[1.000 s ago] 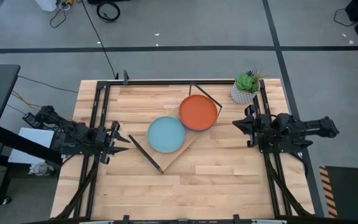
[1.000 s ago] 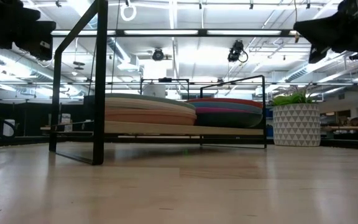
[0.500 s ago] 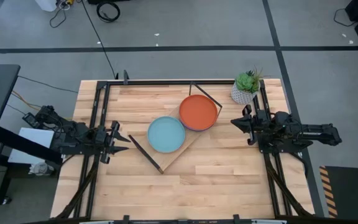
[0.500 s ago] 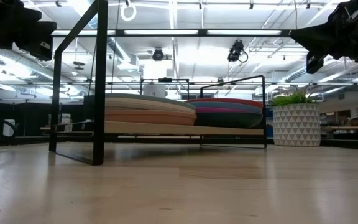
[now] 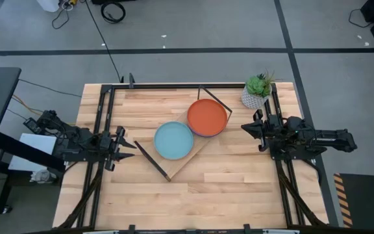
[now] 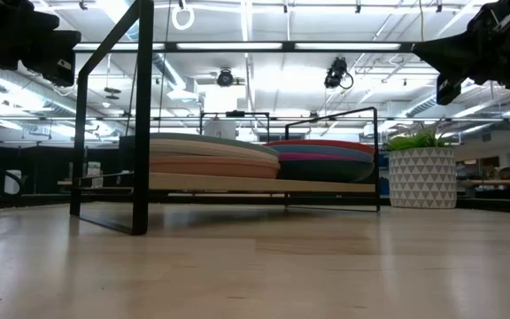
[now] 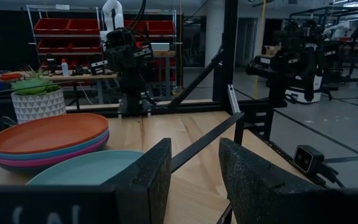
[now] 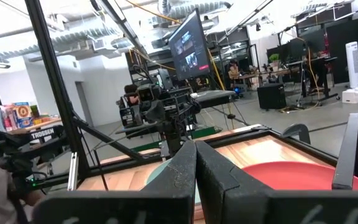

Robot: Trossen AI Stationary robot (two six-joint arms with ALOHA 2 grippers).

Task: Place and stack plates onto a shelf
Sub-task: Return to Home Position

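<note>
Left end effector [image 5: 130, 148] spread, right end effector [image 5: 245, 128] pressed together, potted plant [image 5: 257, 90] nearby

Two plate stacks [image 5: 174, 140] sit side by side on the shelf [image 5: 186, 158], plant [image 5: 257, 91] nearby.

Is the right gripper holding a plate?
No. In the high view the right gripper is empty and apart from the orange plate, which lies on the shelf.
</note>
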